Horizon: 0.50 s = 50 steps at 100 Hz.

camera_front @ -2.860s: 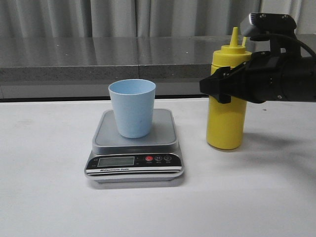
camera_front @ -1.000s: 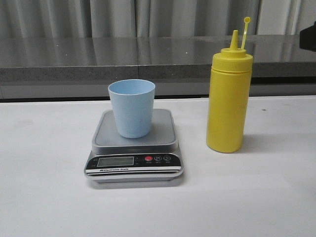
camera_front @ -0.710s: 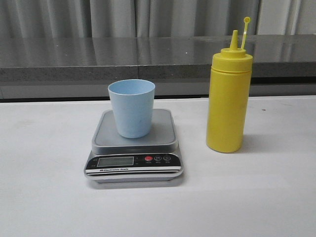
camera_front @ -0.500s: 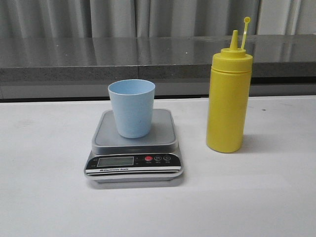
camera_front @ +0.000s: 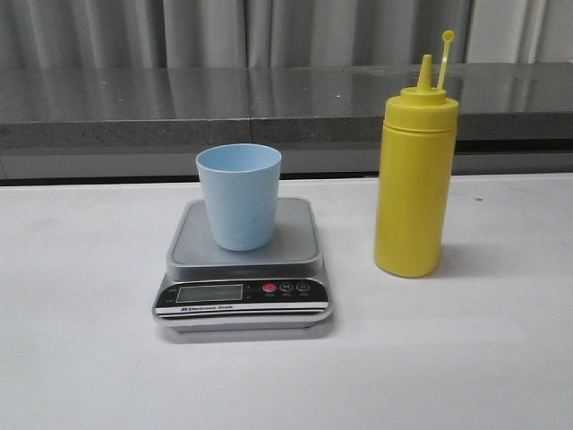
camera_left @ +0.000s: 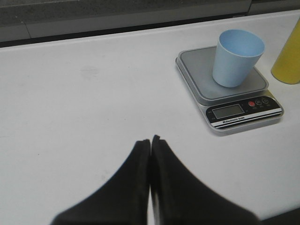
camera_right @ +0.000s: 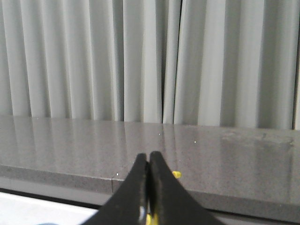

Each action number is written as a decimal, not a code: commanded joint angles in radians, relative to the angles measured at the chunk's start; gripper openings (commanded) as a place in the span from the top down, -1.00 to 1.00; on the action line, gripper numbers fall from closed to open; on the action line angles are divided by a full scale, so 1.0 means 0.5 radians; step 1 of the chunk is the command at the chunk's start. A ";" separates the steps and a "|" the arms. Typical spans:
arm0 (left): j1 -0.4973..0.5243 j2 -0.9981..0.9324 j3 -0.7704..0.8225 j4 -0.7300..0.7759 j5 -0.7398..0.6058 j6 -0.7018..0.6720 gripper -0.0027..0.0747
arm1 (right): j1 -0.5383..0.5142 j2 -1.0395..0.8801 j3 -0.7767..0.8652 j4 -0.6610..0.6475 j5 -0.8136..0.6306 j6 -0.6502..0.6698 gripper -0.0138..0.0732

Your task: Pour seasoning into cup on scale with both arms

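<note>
Jaws of left gripper and right gripper pressed together, empty; cup upright on scale, seasoning beside, apart, on the surface.

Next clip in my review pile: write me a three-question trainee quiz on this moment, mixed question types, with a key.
1. True or false: the cup stands upright on the scale.
2. Multiple choice: in the front view, the seasoning bottle is
A. lying on the scale
B. standing on the table, apart from the scale, on the robot's right
C. held by a claw
3. Fill in: the left claw has its fingers ____.

Key:
1. True.
2. B. No claw shows in the front view.
3. Shut, holding nothing; the right claw looks shut too.
</note>
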 commanded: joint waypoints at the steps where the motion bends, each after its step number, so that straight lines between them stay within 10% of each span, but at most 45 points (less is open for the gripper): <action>1: 0.012 0.021 -0.056 -0.013 -0.164 -0.020 0.98 | -0.012 -0.073 -0.031 0.026 -0.141 -0.024 0.84; 50: 0.012 0.021 -0.056 -0.013 -0.164 -0.020 0.98 | -0.278 -0.562 0.222 0.334 -0.019 -0.258 0.84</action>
